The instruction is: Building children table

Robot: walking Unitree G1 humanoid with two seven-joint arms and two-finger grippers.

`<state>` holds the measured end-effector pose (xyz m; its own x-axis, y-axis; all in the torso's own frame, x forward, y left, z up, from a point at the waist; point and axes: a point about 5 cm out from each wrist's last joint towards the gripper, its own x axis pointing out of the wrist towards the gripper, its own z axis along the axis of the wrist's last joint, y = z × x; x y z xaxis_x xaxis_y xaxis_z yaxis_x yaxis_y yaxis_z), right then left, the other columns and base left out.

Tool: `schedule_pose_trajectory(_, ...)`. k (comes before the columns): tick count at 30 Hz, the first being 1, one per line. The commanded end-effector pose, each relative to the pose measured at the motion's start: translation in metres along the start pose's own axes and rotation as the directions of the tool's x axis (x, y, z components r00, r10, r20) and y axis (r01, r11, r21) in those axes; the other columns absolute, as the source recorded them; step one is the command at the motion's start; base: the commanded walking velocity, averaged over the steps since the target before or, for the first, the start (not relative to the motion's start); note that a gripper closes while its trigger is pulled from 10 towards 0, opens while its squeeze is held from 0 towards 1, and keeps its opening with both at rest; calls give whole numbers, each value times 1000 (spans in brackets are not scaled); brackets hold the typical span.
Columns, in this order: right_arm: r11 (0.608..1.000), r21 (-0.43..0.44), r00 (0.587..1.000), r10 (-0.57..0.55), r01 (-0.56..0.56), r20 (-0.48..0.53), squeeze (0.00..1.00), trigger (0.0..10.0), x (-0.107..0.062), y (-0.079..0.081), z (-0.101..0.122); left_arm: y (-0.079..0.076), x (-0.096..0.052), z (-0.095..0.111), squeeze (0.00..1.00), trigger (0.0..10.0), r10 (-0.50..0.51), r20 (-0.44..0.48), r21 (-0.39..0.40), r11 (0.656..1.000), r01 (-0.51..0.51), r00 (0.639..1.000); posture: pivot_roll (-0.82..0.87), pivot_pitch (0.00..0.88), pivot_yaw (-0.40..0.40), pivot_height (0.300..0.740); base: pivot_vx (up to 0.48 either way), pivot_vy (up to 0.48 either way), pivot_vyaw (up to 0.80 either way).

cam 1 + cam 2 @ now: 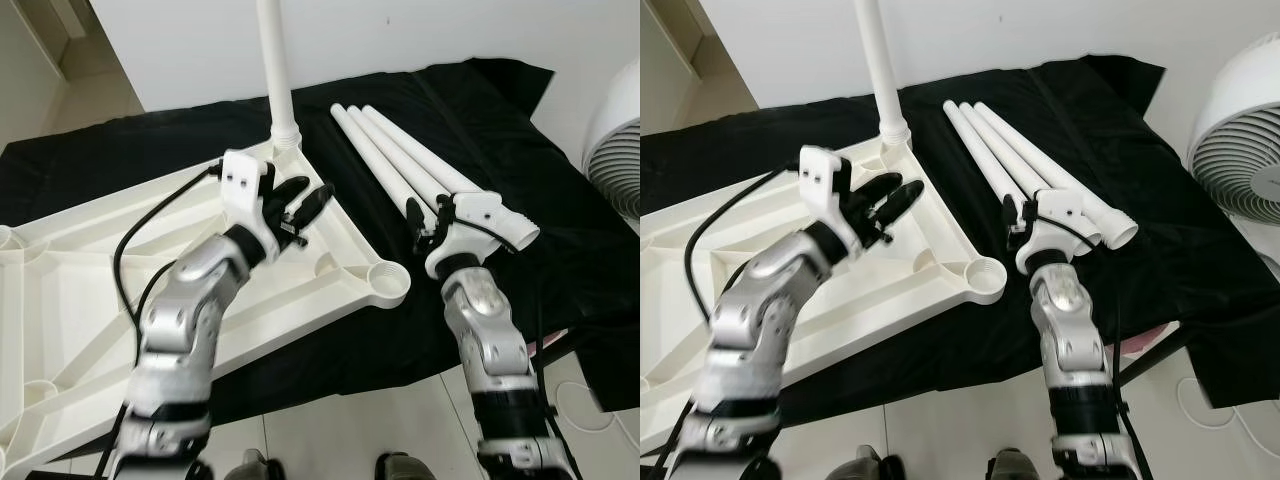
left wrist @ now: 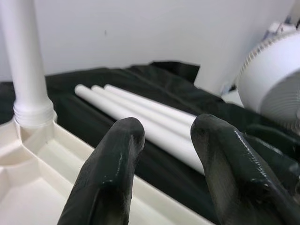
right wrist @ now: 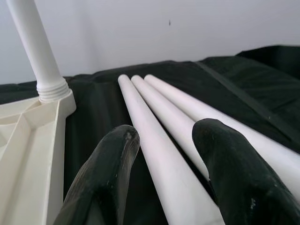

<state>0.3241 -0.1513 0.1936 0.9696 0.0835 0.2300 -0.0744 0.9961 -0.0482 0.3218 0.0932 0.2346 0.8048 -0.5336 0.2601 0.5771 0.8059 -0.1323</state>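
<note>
Black cloth (image 1: pixel 560 250) | right gripper (image 3: pixel 164 159) parted astride nearest loose leg (image 1: pixel 385 165), seemingly not clamped, its axis running away | left gripper (image 1: pixel 300 205) parted over tabletop (image 1: pixel 90 290)

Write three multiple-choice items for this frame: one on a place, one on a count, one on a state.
1. Where does the upright leg stand?
A. in a far corner socket of the tabletop
B. flat on the black cloth
C. inside the fan

2. How many loose legs lie on the cloth?
A. one
B. three
C. five

3. What are the right gripper fingers doing?
A. shut on a leg
B. open above the legs' near ends
C. gripping the fan

Answers: 1 A, it rises from the corner socket; 2 B, three tubes lie side by side; 3 B, there is a gap between the fingers, which hold nothing.
</note>
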Motion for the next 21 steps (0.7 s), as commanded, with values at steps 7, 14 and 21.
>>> schedule_pose_trajectory(7, 999, -8, 998, -50, 50, -35, 0, 10000, 13, -5, -6, 23, 6, -10, 0, 10000, 217, -20, -3, 976, -217, 976, -112, 7, 43, 740, 0, 0, 0)
schedule_pose_trajectory(14, 995, -40, 993, -99, 96, -64, 0, 10000, 23, -10, -9, 34, 5, -10, 0, 10000, 305, 21, 10, 952, -305, 952, -101, 1, 46, 740, 0, 0, 0)
schedule_pose_trajectory(21, 990, -79, 986, -126, 117, -114, 0, 10000, 23, -16, -20, 40, -9, -24, 0, 10000, 397, 5, 145, 908, -394, 918, -126, 0, 68, 740, 0, 0, 0)
